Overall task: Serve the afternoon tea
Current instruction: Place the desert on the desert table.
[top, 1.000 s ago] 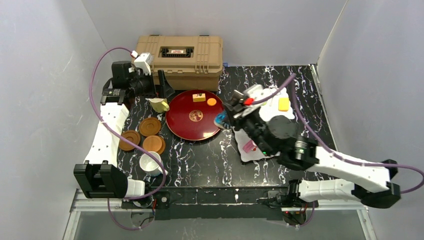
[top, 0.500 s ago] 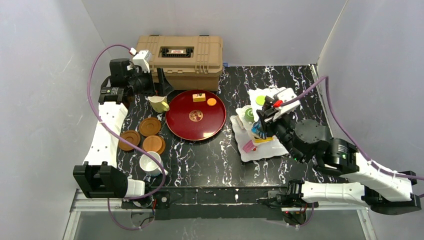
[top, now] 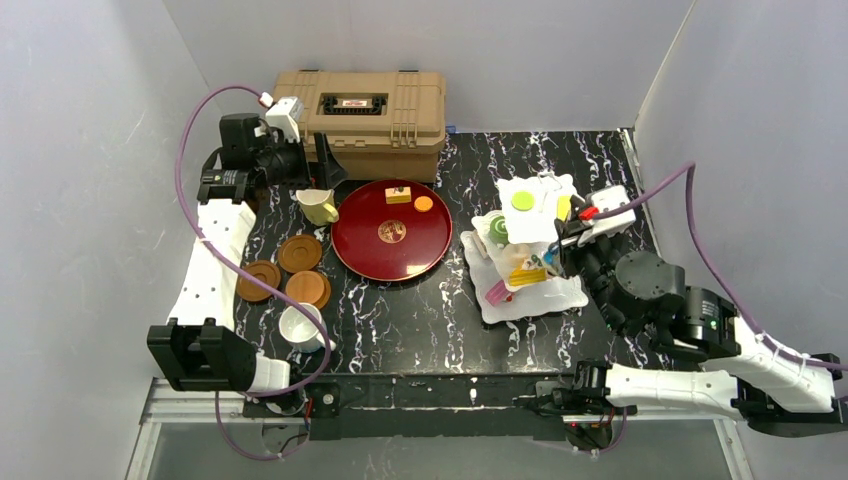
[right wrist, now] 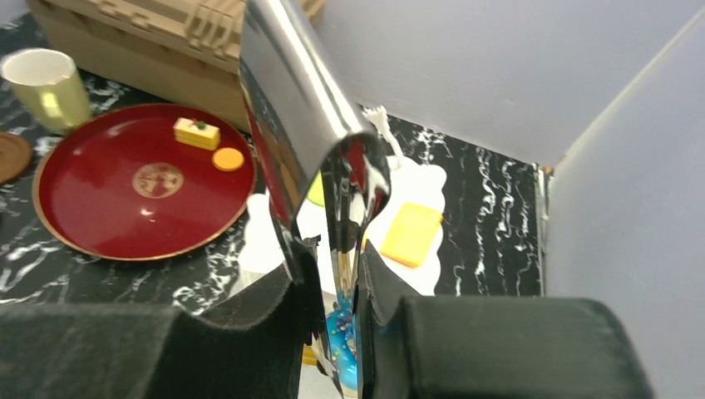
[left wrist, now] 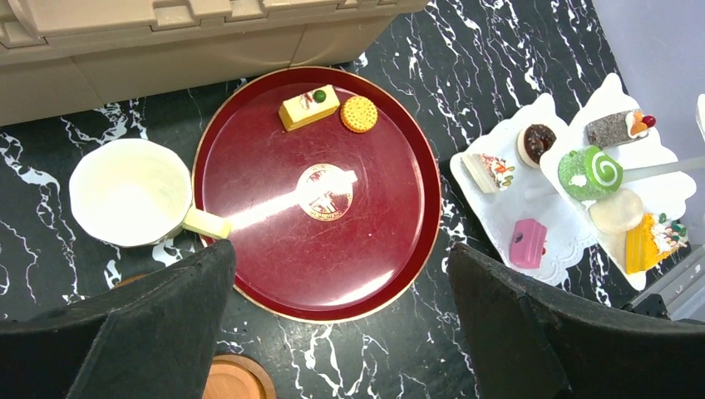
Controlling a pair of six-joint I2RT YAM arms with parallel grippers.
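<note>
We list, on the black marbled table (top: 420,325):

1. The left gripper (left wrist: 339,259): fingers spread wide, empty, hanging over the round dark-red lacquer tray (top: 365,252) at the table's centre.
2. The right gripper (right wrist: 337,303): fingers pressed onto shiny metal tongs (right wrist: 287,91), at 3 o'clock of the white three-tier scalloped stand (top: 515,305). A blue sprinkled toy cake (right wrist: 342,339) shows between the tong arms; we cannot tell whether they pinch it.
3. The stand: upright, just beside the tray at 3 o'clock. Its tiers carry a pink toy cake (left wrist: 525,243), a green swirl roll (left wrist: 590,170), a chocolate doughnut (left wrist: 539,141) and others.
4. On the tray, toward 12 o'clock: a yellow rectangular toy cake (top: 398,195) and an orange round toy biscuit (top: 424,204), near each other but apart.
5. A pale-yellow mug (top: 318,206): upright, just beside the tray at 10 o'clock.
6. Three round brown saucers (top: 300,253): clustered at 8 o'clock of the tray.
7. A white mug (top: 300,326): upright, at 6 o'clock of the saucers.
8. A tan plastic case (top: 360,108): at 12 o'clock of the tray.
</note>
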